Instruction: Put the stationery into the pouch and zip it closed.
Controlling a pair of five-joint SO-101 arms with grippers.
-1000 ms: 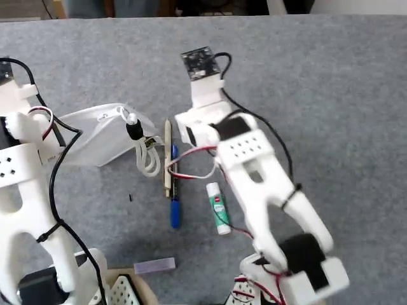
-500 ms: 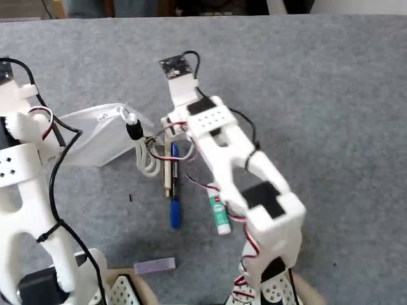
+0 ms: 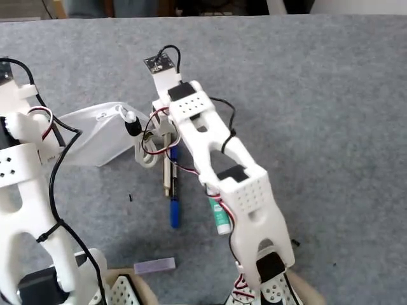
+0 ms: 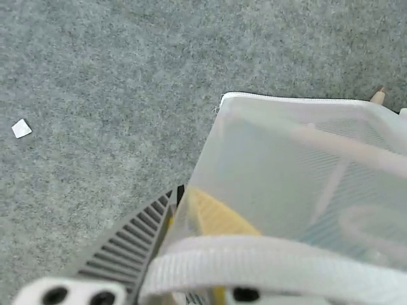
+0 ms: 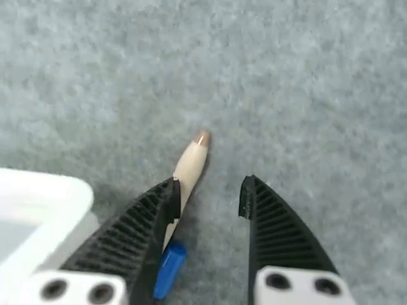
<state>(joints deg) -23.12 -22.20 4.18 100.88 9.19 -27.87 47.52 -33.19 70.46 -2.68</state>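
The translucent white pouch (image 3: 95,136) lies at the left of the table, and my left gripper (image 3: 56,141) is shut on its end; the pouch's mesh wall (image 4: 299,178) rises between that gripper's fingers (image 4: 137,235). A wooden pencil (image 3: 166,175), a blue pen (image 3: 175,203) and a green-and-white glue stick (image 3: 219,215) lie just right of the pouch's mouth. My right gripper (image 5: 210,190) hangs open low over the pencil's sharpened end (image 5: 191,164), which lies beside one finger. The pen's blue end (image 5: 166,267) and a pouch corner (image 5: 38,210) sit close by.
A purple eraser (image 3: 154,265) lies near the front edge. A coiled white cable with a black part sits between pouch and pencil. Grey carpet-like table (image 3: 331,95) lies bare to the right and back.
My right arm has swung left, bringing its gripper from right of the pencil's far end to over the pencil's far tip by the pouch mouth. The left arm and pouch stayed still.
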